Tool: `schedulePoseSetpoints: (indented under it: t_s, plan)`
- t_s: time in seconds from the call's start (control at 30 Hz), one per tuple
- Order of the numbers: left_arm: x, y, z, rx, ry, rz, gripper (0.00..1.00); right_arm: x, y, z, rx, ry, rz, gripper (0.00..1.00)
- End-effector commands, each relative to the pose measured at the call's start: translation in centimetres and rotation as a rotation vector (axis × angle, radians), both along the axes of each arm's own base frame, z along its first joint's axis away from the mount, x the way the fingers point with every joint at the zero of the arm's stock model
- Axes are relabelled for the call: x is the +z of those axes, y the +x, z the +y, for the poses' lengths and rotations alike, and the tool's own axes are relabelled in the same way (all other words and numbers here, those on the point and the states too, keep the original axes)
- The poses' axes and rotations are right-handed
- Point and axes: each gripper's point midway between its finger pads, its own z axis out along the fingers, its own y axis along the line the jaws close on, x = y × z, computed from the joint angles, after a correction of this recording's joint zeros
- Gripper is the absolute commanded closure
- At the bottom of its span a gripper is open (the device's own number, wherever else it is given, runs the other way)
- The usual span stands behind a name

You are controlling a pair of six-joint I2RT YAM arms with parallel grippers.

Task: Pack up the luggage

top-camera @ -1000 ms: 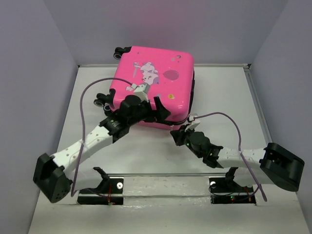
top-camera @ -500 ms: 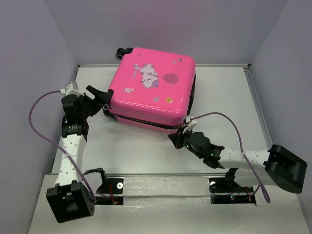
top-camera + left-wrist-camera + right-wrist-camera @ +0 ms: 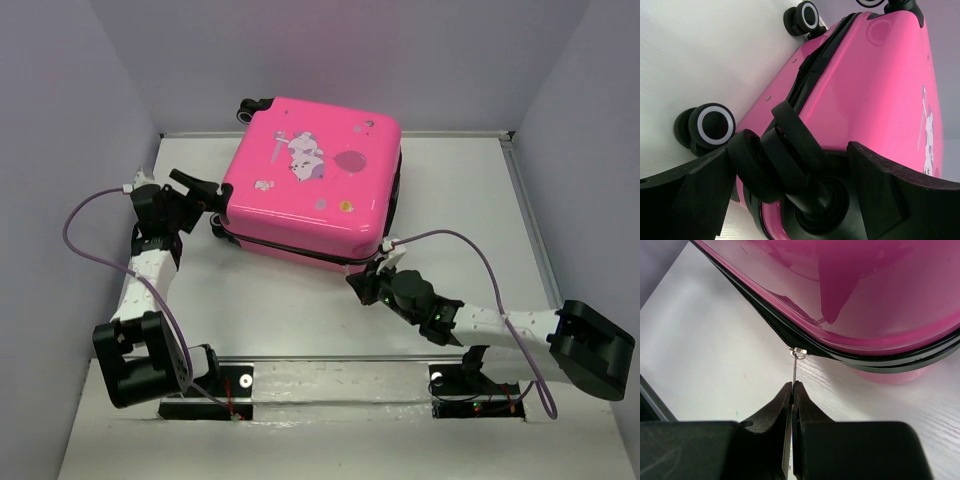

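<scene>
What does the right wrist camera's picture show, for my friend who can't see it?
The right arm's black pincer is pinched shut on the thin silver zipper pull of a shiny hot-pink hard-shell suitcase, at its black zipper line. The suitcase lies on a white table, filling the top of the picture.

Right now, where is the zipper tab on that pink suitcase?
In the right wrist view the zipper tab sticks out from the suitcase seam, pinched in the shut right end effector; from above, that is the suitcase's near right corner.

A white wood-grain table point(image 3: 300, 310) sits enclosed by plain pale lavender walls point(image 3: 60, 110) under even light
</scene>
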Motion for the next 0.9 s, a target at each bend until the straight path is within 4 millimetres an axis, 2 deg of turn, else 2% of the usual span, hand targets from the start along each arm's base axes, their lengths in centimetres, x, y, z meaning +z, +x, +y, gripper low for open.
schedulePoseSetpoints:
  t_s: [0.0,0.1,0.17,0.23,0.27,0.33,0.37,0.47,0.53,0.57,0.63,0.67,0.7,0.73,0.77,0.87]
  plan:
    - [4.3,2.0,-0.3,-0.008,-0.056,-0.159,0.01,1.4,-1.1,0.9,0.073,0.036,-0.016,0.93]
    - [4.5,2.2,-0.2,0.005,-0.077,-0.19,0.03,1.4,-1.1,1.0,0.072,0.03,-0.016,0.93]
    - [4.5,2.5,0.0,0.017,-0.085,-0.196,0.07,1.3,-1.1,1.1,0.075,0.025,-0.014,0.93]
    - [4.9,2.7,-0.1,0.011,-0.098,-0.219,0.16,1.3,-1.0,1.2,0.075,0.024,-0.013,0.93]
    - [4.7,2.8,-0.1,0.014,-0.105,-0.219,0.29,1.2,-1.0,1.3,0.076,0.022,-0.01,0.93]
    - [4.7,2.9,-0.1,0.014,-0.111,-0.234,0.44,1.2,-1.0,1.5,0.081,0.02,-0.007,0.93]
    - [4.7,2.9,-0.2,0.012,-0.11,-0.239,0.7,1.3,-0.9,1.7,0.085,0.021,-0.006,0.93]
    - [4.5,2.8,-0.2,0.009,-0.097,-0.244,0.94,1.6,-0.7,2.1,0.09,0.02,-0.012,0.93]
    - [4.7,2.3,-0.4,-0.002,-0.088,-0.261,0.94,1.6,-0.7,2.5,0.102,0.017,-0.014,0.93]
    - [5.2,1.9,-0.9,-0.017,-0.074,-0.279,0.94,2.4,-0.4,3.1,0.108,0.032,-0.024,0.93]
    - [5.0,1.2,-1.6,-0.031,-0.058,-0.283,0.94,2.7,-0.4,4.2,0.14,0.032,-0.022,0.93]
    - [5.7,0.6,-2.2,-0.042,-0.047,-0.307,0.94,3.0,-0.2,4.9,0.153,0.036,-0.025,0.93]
    - [5.1,0.1,-2.5,-0.043,-0.041,-0.3,0.94,4.8,-0.1,6.4,0.178,0.068,-0.049,0.93]
    - [5.1,-0.6,-3.7,-0.072,-0.031,-0.308,0.94,4.0,-0.2,8.8,0.221,0.037,-0.039,0.93]
    - [5.0,-0.9,-4.0,-0.081,-0.028,-0.309,0.94,4.1,-1.4,10.4,0.273,0.029,-0.047,0.93]
    - [5.1,-1.9,-5.1,-0.125,-0.025,-0.316,0.94,4.2,-2.8,14.3,0.351,0.016,-0.055,0.93]
